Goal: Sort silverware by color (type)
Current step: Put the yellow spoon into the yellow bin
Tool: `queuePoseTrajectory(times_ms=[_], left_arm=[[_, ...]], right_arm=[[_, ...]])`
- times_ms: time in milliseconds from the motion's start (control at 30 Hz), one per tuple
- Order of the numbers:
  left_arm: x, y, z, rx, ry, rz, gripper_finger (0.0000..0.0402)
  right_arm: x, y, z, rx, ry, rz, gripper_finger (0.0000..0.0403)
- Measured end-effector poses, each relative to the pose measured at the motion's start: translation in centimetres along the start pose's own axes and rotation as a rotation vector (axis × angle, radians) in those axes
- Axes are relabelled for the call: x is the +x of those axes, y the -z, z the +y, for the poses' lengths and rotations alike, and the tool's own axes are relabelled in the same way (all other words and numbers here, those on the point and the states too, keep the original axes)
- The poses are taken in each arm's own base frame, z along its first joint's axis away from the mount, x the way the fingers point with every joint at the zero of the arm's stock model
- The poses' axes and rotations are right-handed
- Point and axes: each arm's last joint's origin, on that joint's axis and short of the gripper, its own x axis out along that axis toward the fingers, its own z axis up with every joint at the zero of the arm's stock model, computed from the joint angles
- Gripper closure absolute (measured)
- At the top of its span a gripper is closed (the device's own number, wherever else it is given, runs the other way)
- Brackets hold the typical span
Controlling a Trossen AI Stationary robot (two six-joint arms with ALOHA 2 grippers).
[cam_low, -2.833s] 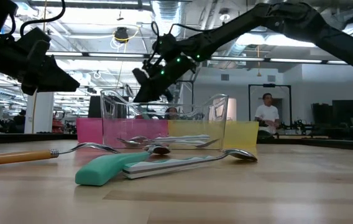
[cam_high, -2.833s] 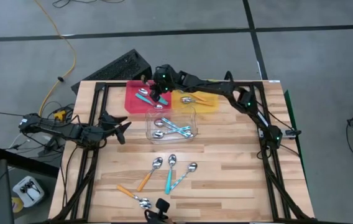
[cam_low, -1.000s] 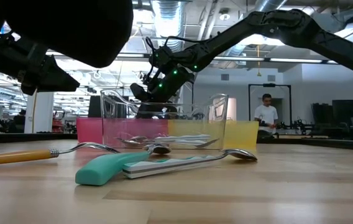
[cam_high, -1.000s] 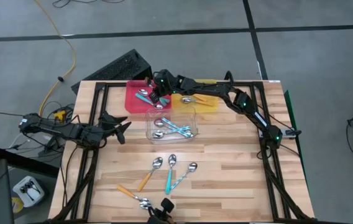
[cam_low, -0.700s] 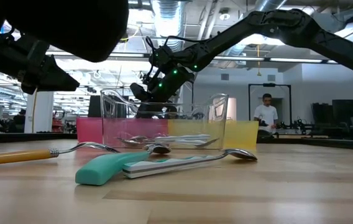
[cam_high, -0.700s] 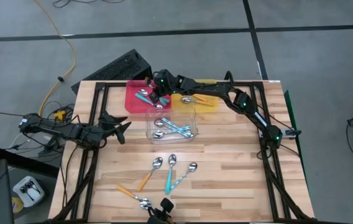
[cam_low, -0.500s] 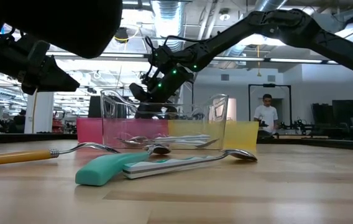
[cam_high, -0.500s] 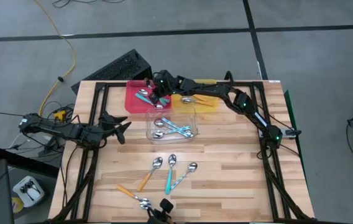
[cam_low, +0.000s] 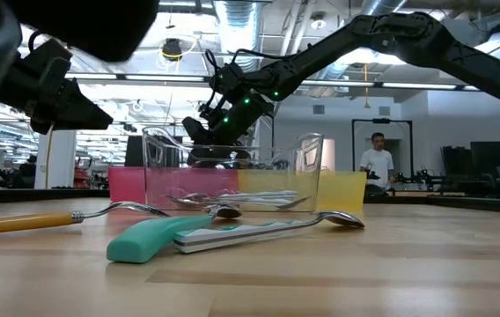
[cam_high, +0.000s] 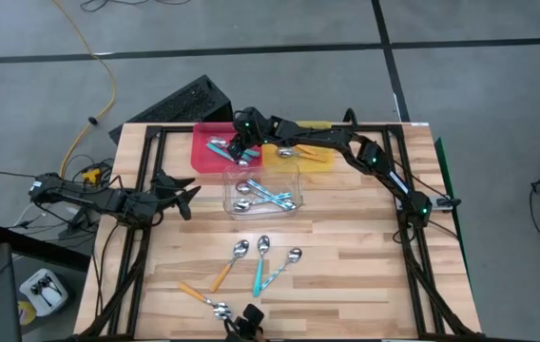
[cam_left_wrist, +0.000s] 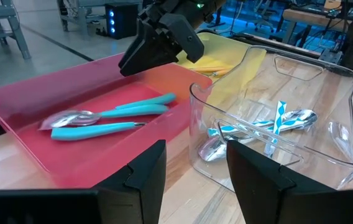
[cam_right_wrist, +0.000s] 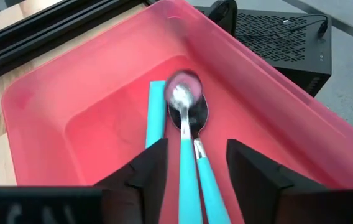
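Note:
My right gripper hovers open just above the red tray at the table's far side. In the right wrist view its fingers stand apart. Under them three teal spoons lie flat on the tray floor, and the top one's bowl is blurred. The left wrist view shows the same teal spoons below that gripper. My left gripper waits open over the table's left side. An orange-handled spoon, a teal spoon and a pale blue spoon lie on the wood toward the near edge.
A clear tray in front of the red one holds pale blue striped spoons. A yellow tray to its far right holds an orange spoon. Another orange spoon lies beside a black object at the near edge.
My right gripper has opened over the red tray and let go of a teal spoon. That spoon now lies on the tray floor with the other teal ones. The arm itself has come down a little.

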Motion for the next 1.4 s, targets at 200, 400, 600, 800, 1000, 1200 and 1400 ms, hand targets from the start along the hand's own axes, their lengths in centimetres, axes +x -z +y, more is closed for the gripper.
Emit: queuePoseTrajectory(times_ms=[200,400,600,800,1000,1200,1400], left_arm=[[0.0,0.0,0.0,-0.005,0.000,0.000,0.0248],[0.0,0.0,0.0,-0.013,0.001,0.000,0.0248],[0.0,0.0,0.0,-0.015,0.006,0.003,0.0248],[0.0,0.0,-0.1,-0.019,0.026,0.012,0.0248],[0.0,0.1,-0.2,-0.019,0.055,0.026,0.0248],[0.0,0.1,-0.2,-0.024,0.056,0.027,0.0248],[0.0,0.1,-0.2,-0.027,0.057,0.027,0.0248]], right_arm=[[-0.7,-0.7,0.1,-0.004,-0.006,-0.020,0.0202],[-3.0,-2.9,0.7,-0.058,-0.022,-0.090,0.0212],[-5.8,-5.1,1.1,-0.093,-0.030,-0.141,0.0213],[-9.0,-6.7,1.8,-0.161,-0.031,-0.152,0.0213],[-14.6,-8.8,2.9,-0.210,-0.044,-0.171,0.0213],[-21.6,-10.1,4.9,-0.326,-0.070,-0.176,0.0214],[-28.6,-10.0,5.4,-0.376,-0.076,-0.119,0.0214]])
